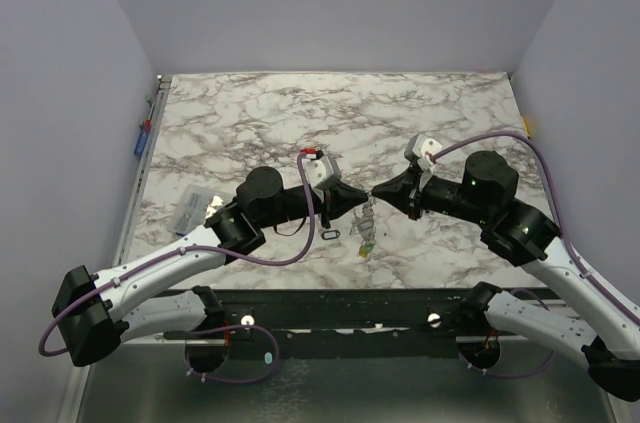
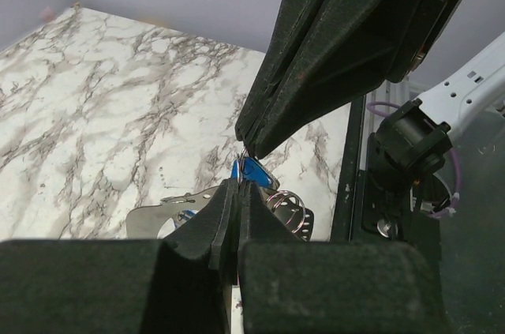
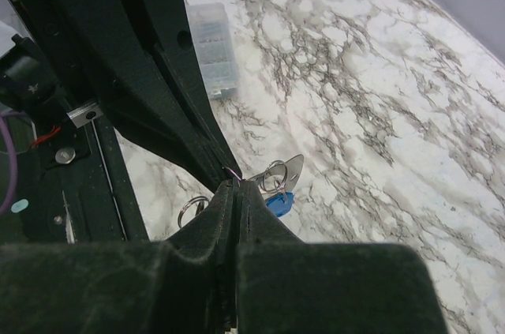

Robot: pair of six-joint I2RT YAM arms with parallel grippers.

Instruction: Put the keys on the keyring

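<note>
The bench (image 1: 250, 113) has a white top in a marble pattern with grey and brown veins. Three plain walls of a pale lilac-grey colour close it in: the back wall (image 1: 340, 3), the left wall (image 1: 60, 93) and the right wall (image 1: 590, 63). A black rail (image 1: 350, 305) runs along the near edge of the bench, and below it lies a dull metal sheet (image 1: 380, 393). The light is soft and even, with only faint shadows.

Left hand (image 1: 364, 196) meets right hand (image 1: 379, 193) mid-table, keys (image 1: 366, 228) beneath, box (image 1: 190, 207) left
</note>
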